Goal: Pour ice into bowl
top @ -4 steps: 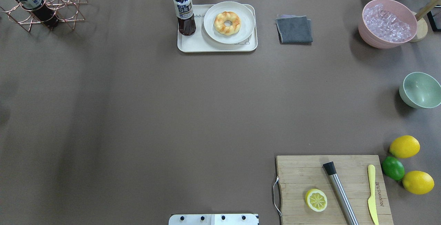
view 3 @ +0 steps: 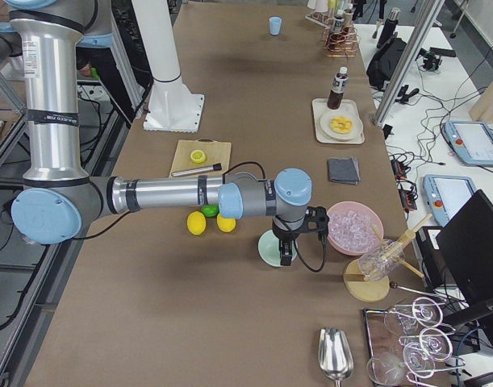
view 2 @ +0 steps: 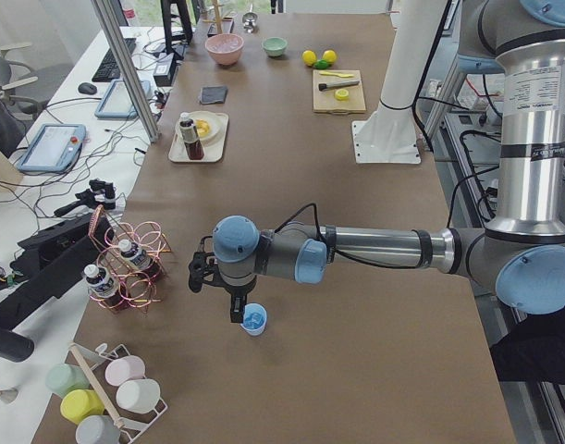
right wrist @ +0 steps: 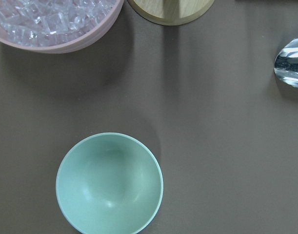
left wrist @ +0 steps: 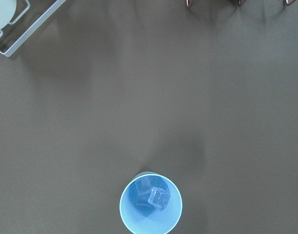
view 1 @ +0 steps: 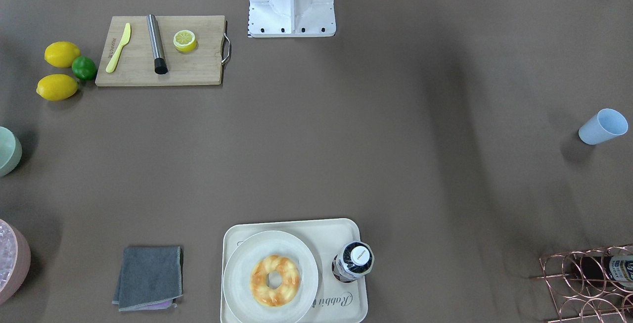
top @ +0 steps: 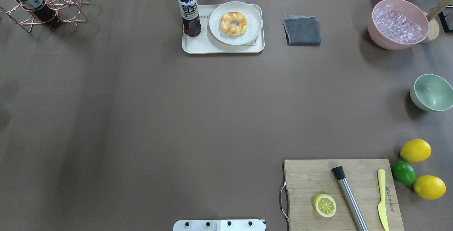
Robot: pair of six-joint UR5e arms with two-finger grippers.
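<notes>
The ice point(left wrist: 156, 195), a few small clear cubes, lies inside a light blue cup point(left wrist: 150, 204) that stands upright on the table. In the exterior left view my left gripper point(view 2: 236, 310) hangs just above and beside that cup point(view 2: 254, 320); I cannot tell whether it is open or shut. The pale mint-green bowl point(top: 432, 92) sits empty at the table's right edge. My right gripper point(view 3: 285, 254) hovers over the bowl point(view 3: 267, 250), seen only in the exterior right view, state unclear. The right wrist view looks straight down into the bowl point(right wrist: 109, 183).
A pink tub point(top: 398, 24) full of clear pieces stands beyond the bowl. A cutting board point(top: 341, 194) with a lemon half, muddler and knife lies near the lemons and lime point(top: 403, 172). Tray point(top: 223, 48), grey cloth point(top: 302, 29) and copper bottle rack point(top: 42, 4) line the far side.
</notes>
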